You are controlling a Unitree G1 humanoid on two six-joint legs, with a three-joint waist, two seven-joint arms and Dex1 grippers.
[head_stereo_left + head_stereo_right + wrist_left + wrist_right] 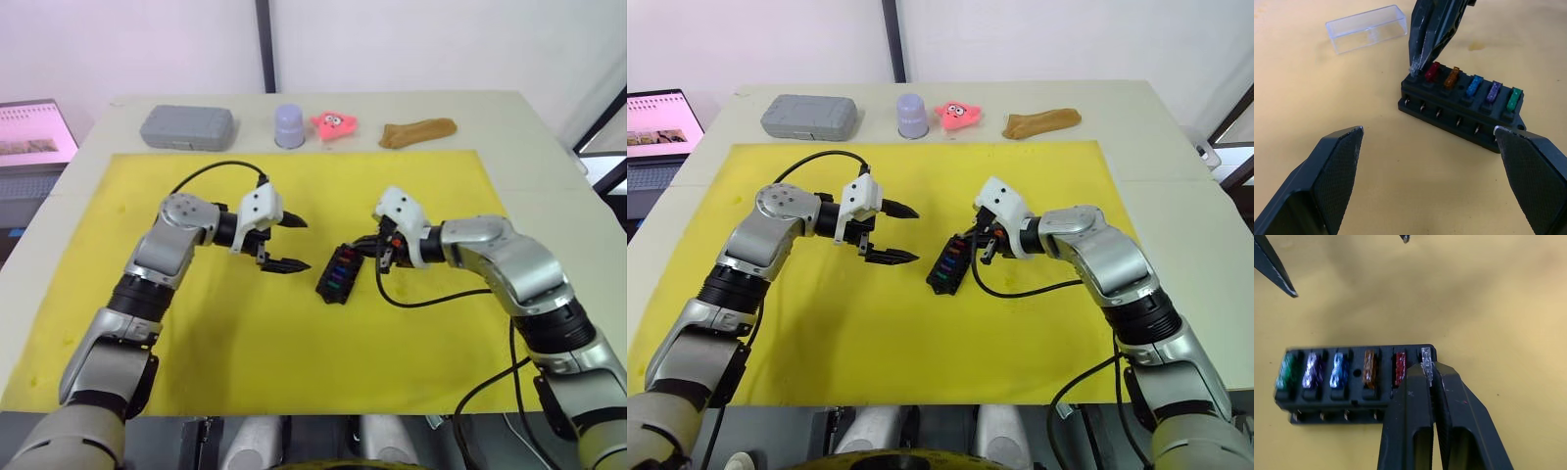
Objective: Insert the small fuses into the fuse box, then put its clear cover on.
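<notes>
Right tool (1428, 369): fingers pinched almost together on a grey fuse (1425, 356), which sits at the end slot of the fuse box (336, 273). Whether the fuse is fully seated, cannot tell. Tool tips touch the box's end, at the side nearest the right arm.

Left tool (286, 243): spread wide, nothing in it. It hangs just beside the fuse box on the left-arm side, apart from it, its fingers (1332, 166) pointing toward the box.

Fuse box: lies tilted on the yellow mat (235, 343), between the two tools, near the mat's middle. Five other fuses stand in its slots; counting away from the grey one: red (1431, 72), amber (1451, 77), blue (1474, 86), purple (1494, 91), green (1514, 99).

Clear cover (1366, 28): lies on the mat near the fuse box, not touching it, off past the box's grey-fuse end.

Beyond the fuse box, along the far edge of the worktop (549, 176) off the mat: grey case (187, 127), lilac cup (289, 126), pink star toy (333, 125), brown piece (417, 132).
</notes>
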